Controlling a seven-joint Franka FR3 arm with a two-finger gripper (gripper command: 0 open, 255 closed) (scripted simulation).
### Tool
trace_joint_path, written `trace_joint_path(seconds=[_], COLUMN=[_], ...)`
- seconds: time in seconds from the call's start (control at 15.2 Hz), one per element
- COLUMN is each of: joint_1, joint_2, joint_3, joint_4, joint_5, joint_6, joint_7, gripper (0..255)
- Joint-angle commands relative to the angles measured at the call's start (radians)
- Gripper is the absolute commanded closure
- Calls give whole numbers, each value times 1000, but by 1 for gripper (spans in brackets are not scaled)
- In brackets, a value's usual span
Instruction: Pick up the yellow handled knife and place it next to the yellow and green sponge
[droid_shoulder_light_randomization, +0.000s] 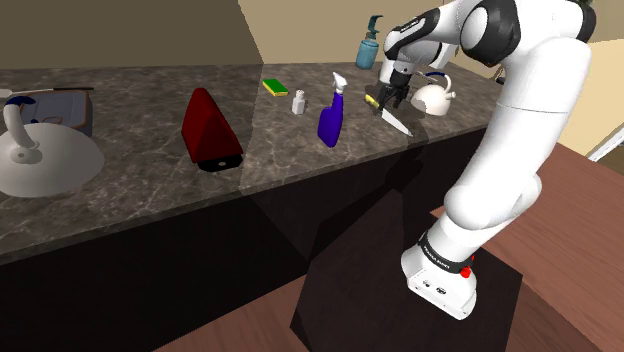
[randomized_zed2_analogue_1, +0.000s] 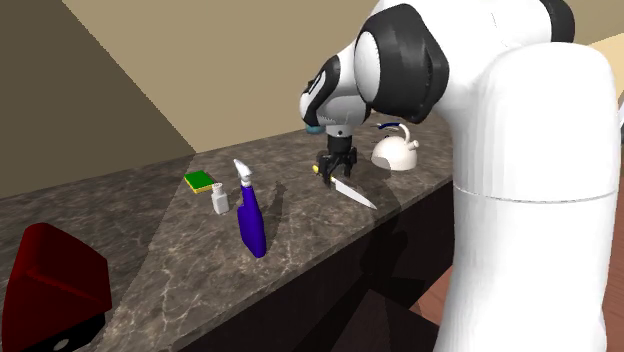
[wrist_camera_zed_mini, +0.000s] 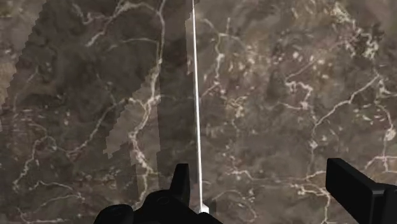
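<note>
light: a paler wedge is falling across the marble counter (randomized_zed2_analogue_1: 300, 225) | shadow: jagged-edged patches are mottling the marble in the wrist view | glare: the knife blade (wrist_camera_zed_mini: 196, 95) is gleaming white | the cabinet front (droid_shoulder_light_randomization: 200, 270) is sitting near-black

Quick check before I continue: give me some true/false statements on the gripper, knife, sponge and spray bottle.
1. The gripper is at the handle end of the knife. True.
2. Its fingers are shut together. False: they stand apart.
3. The knife lies beside the sponge. False: it lies near the white kettle, with the blue spray bottle between it and the sponge.
4. The blue spray bottle stands upright. True.
</note>
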Motion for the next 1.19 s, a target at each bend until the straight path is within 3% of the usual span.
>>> trace_joint_path(seconds=[0.0,0.13,0.59,1.12], joint_1=[-39,-64,-73,-73], joint_2=[75,123,173,173], joint_3=[1,5,21,21], joint_4=[80,136,102,102], joint_5=[41,65,93,93], joint_6=[-5,-10,69,69], joint_7=[-42,-60,-78,-78], gripper=[0,0,0,0])
